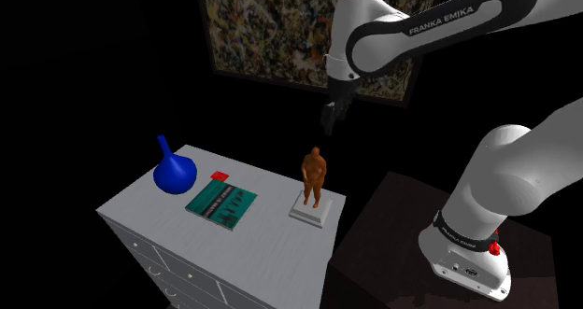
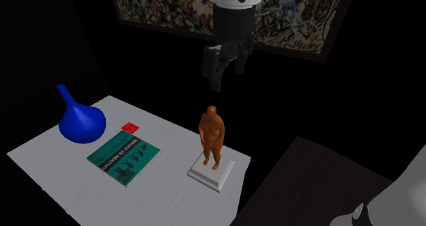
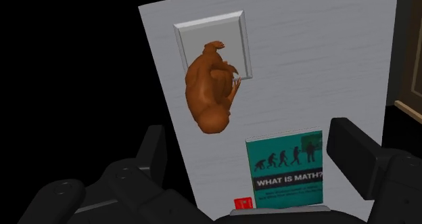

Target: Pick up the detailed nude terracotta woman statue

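The white arm, lettered FRANKA EMIKA, reaches out over the white bench, so its hand looks down on the end nearest the stand. A green book lies flat mid-bench, its cover reading WHAT IS MATH? The reddish-brown statue stands upright on a pale square base at that near end. The gripper hangs well above it, fingers spread wide and holding nothing, probably lined up for a descent.

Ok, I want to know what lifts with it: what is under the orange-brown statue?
The statue stands upright on a pale square base, which rests on the white dresser top. The spot beneath its feet is covered, so whether they are joined cannot be seen.
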### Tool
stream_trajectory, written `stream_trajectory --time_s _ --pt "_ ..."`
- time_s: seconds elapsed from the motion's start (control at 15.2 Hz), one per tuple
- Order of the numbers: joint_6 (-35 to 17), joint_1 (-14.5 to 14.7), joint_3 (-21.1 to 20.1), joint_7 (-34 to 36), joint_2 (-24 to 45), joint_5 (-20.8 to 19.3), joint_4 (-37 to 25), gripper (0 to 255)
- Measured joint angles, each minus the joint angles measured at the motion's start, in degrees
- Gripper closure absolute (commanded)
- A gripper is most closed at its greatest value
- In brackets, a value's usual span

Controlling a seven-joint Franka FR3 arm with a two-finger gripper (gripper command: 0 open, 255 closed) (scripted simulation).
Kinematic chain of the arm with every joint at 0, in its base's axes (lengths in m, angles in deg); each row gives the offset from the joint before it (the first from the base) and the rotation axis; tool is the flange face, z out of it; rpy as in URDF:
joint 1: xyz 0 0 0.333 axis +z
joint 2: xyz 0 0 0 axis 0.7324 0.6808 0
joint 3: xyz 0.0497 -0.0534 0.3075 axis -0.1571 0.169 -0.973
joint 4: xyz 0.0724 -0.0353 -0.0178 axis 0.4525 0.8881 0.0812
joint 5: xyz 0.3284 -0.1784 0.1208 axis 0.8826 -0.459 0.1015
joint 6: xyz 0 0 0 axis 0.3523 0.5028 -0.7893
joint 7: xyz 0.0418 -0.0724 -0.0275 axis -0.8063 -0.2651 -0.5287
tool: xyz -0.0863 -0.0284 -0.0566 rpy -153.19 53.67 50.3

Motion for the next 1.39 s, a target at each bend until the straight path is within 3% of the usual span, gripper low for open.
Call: stream_trajectory --time_s 0.59,1.12,1.19,1.39 --pt "-18.1 -2.7 -1.6 1.9 18.8 -6.8 -1.2 0" --pt "-25.8 -3.4 -2.1 4.5 25.2 -9.9 0.1 0" --pt "-26.2 -3.4 -2.1 4.6 25.5 -10.0 0.2 255" --pt "-26.4 -3.4 -2.1 4.7 25.7 -10.1 0.2 255"
